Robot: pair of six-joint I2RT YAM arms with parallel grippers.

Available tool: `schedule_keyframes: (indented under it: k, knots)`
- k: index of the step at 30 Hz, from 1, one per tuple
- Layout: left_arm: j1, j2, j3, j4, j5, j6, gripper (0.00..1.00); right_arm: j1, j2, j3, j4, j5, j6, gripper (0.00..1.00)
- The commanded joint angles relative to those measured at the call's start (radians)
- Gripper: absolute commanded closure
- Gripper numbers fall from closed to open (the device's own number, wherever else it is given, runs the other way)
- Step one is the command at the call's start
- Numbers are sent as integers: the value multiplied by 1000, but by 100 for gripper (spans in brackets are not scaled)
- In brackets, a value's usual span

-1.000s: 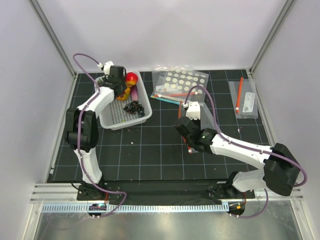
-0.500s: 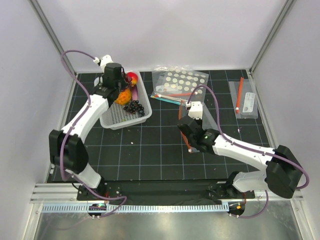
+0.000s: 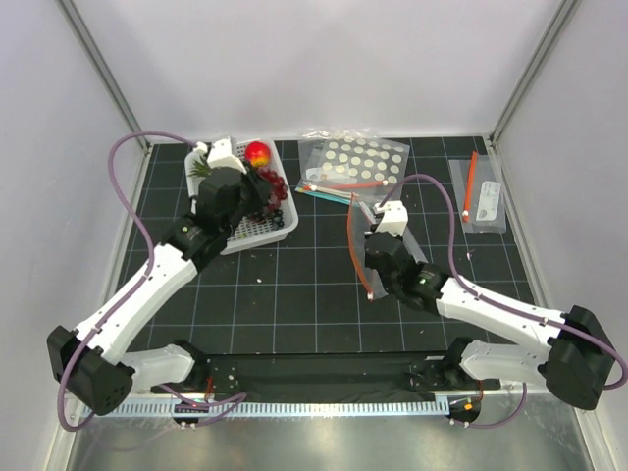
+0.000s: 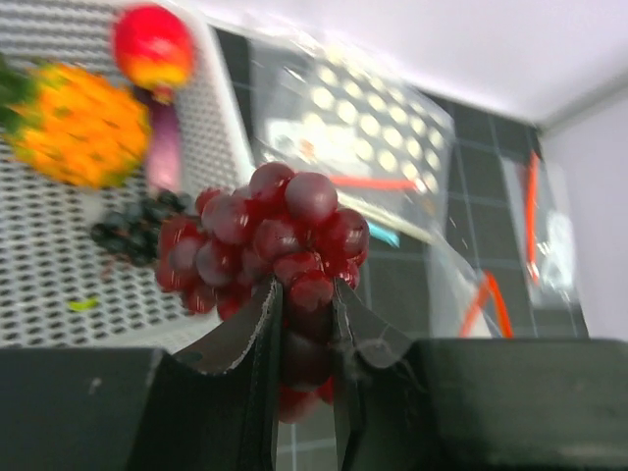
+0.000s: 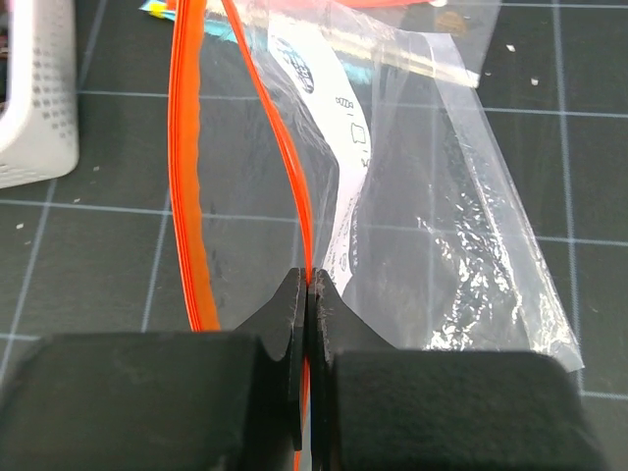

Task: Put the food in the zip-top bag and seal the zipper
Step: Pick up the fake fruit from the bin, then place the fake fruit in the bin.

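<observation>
L arm stretched fwd over basket (image 4: 49,285), L gripper (image 4: 304,294) clamped on red grape bunch (image 4: 275,235); R gripper (image 5: 306,283) pinching zipper (image 5: 183,147)

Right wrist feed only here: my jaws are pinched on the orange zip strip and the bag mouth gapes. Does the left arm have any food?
Observer: Yes, the left gripper is shut on a red grape bunch, held over the right side of the white basket.
Operator: What sits in the basket?
Observer: The pineapple, the apple and a smaller dark grape bunch.
</observation>
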Motion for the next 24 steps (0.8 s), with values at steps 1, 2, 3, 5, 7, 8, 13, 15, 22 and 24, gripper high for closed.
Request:
schedule_keyframes:
  k: [1,2,3,5,7,8,13,15,22,24]
  knots:
    - [-78,-47,-39,121,101,1,77,-4,-28,-15,99,-60,-21,99]
    - [-93,-47,-45,126,116,7,77,-6,-33,-18,105,-84,-22,99]
    - [-107,-41,-42,135,175,12,77,-4,-34,-20,108,-94,-25,99]
    - [-142,-35,-30,135,231,21,77,-4,-44,-21,113,-105,-27,99]
    - [-188,-41,-34,152,274,32,77,-3,-50,-26,119,-115,-30,99]
    - [-202,-41,-42,178,292,51,77,-4,-56,-29,119,-118,-30,99]
    - [-218,20,-47,268,543,59,78,-4,-84,-41,125,-180,-36,99]
    - [-222,45,-31,296,598,53,79,-6,-100,-51,164,-200,-34,99]
    - [-225,19,-47,276,492,66,78,-21,-104,-51,147,-197,-19,99]
    - [-225,-7,-47,183,306,58,78,-32,-94,-49,138,-186,-5,99]
